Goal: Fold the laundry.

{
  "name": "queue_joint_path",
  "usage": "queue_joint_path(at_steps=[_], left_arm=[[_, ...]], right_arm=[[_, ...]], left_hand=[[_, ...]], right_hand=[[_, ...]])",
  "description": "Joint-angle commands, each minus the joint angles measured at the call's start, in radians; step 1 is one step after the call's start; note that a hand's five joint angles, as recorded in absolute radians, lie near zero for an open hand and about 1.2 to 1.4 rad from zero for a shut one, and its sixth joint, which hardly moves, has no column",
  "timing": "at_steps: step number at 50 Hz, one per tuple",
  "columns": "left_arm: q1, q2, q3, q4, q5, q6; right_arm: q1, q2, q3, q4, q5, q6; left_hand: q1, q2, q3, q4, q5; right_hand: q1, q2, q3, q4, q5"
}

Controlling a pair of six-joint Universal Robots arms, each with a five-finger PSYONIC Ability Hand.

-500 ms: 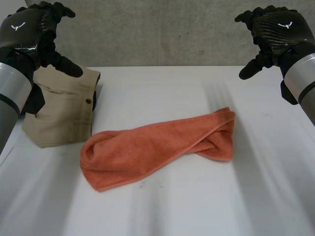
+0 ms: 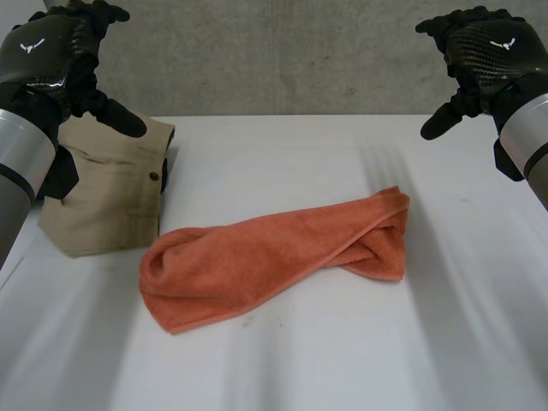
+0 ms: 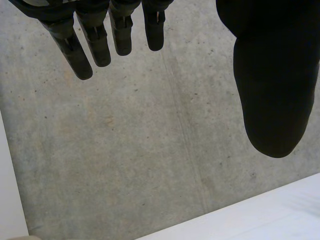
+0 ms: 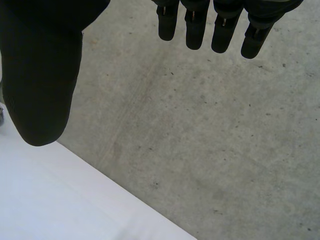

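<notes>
An orange towel [image 2: 274, 257] lies bunched and roughly rolled in the middle of the white table [image 2: 282, 154], running from front left to back right. My left hand [image 2: 51, 51] hangs raised at the far left, above a folded beige garment [image 2: 107, 193], fingers straight and nothing in it. Its fingers [image 3: 117, 35] and thumb [image 3: 272, 80] stand well apart against the concrete wall. My right hand [image 2: 484, 51] is raised at the far right, open and empty, with its fingers [image 4: 200, 27] apart from the thumb [image 4: 42, 75]. Both hands are high above and away from the towel.
The folded beige garment with a dark button lies at the table's back left corner. A grey concrete wall [image 2: 274, 60] stands behind the table's far edge.
My right hand has shifted slightly to the right. The towel, the beige garment and my left hand have not moved.
</notes>
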Motion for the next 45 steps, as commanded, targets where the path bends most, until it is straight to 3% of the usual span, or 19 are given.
queue_joint_path(at_steps=[1,8,13,16,21,29,31,34,35,36,37,38,45], left_arm=[[-0.006,0.007,-0.001,-0.008,0.005,0.006],[-0.009,-0.007,-0.061,-0.092,0.014,0.024],[-0.012,-0.057,-0.18,-0.094,0.012,0.077],[-0.014,-0.095,-0.228,-0.06,0.014,0.12],[-0.017,-0.253,-0.288,0.138,0.009,0.216],[-0.012,-0.463,-0.253,0.204,0.017,0.277],[-0.017,-0.49,-0.239,0.202,0.015,0.279],[-0.022,-0.513,-0.224,0.204,0.011,0.28],[-0.022,-0.511,-0.221,0.204,0.008,0.28],[-0.02,-0.505,-0.216,0.207,0.008,0.279],[-0.02,-0.501,-0.212,0.209,0.008,0.277],[-0.022,-0.494,-0.205,0.21,0.005,0.276],[-0.022,-0.291,-0.159,0.193,-0.009,0.253]], right_arm=[[-0.014,0.001,-0.006,0.022,-0.002,-0.021],[-0.057,0.016,-0.019,0.141,-0.056,-0.208],[-0.083,0.102,-0.012,0.161,-0.102,-0.32],[-0.091,0.16,-0.015,0.158,-0.116,-0.349],[-0.092,0.381,-0.068,0.073,-0.195,-0.429],[-0.088,0.607,-0.153,-0.089,-0.222,-0.452],[-0.084,0.643,-0.168,-0.113,-0.217,-0.455],[-0.083,0.697,-0.2,-0.139,-0.213,-0.466],[-0.081,0.702,-0.208,-0.141,-0.213,-0.467],[-0.081,0.706,-0.22,-0.142,-0.211,-0.469],[-0.08,0.703,-0.225,-0.141,-0.209,-0.469],[-0.08,0.7,-0.227,-0.139,-0.211,-0.469],[-0.089,0.498,-0.156,-0.13,-0.209,-0.46]], left_hand=[[-0.001,-0.01,-0.013,-0.005,-0.006],[-0.004,-0.013,-0.016,-0.008,-0.009],[-0.001,-0.01,-0.013,-0.005,-0.006],[-0.001,-0.01,-0.013,-0.005,-0.006],[0.013,0.005,0.002,0.009,0.008],[0.136,0.128,0.125,0.133,0.131],[0.215,0.207,0.204,0.212,0.21],[0.602,0.594,0.591,0.598,0.597],[0.76,0.752,0.749,0.756,0.755],[1.038,1.03,1.027,1.034,1.033],[1.166,1.158,1.154,1.162,1.161],[1.181,1.173,1.17,1.177,1.176],[1.181,1.173,1.17,1.178,1.176]], right_hand=[[-0.029,-0.016,-0.016,-0.015,-0.036],[-0.032,-0.019,-0.019,-0.018,-0.039],[-0.023,-0.01,-0.011,-0.009,-0.03],[-0.02,-0.007,-0.008,-0.006,-0.027],[0.108,0.121,0.121,0.122,0.102],[0.232,0.245,0.245,0.246,0.226],[0.235,0.248,0.248,0.249,0.228],[0.419,0.432,0.432,0.433,0.413],[0.542,0.555,0.555,0.556,0.535],[0.886,0.9,0.899,0.9,0.88],[1.07,1.083,1.083,1.084,1.063],[1.181,1.194,1.194,1.195,1.175],[1.182,1.196,1.195,1.196,1.176]])
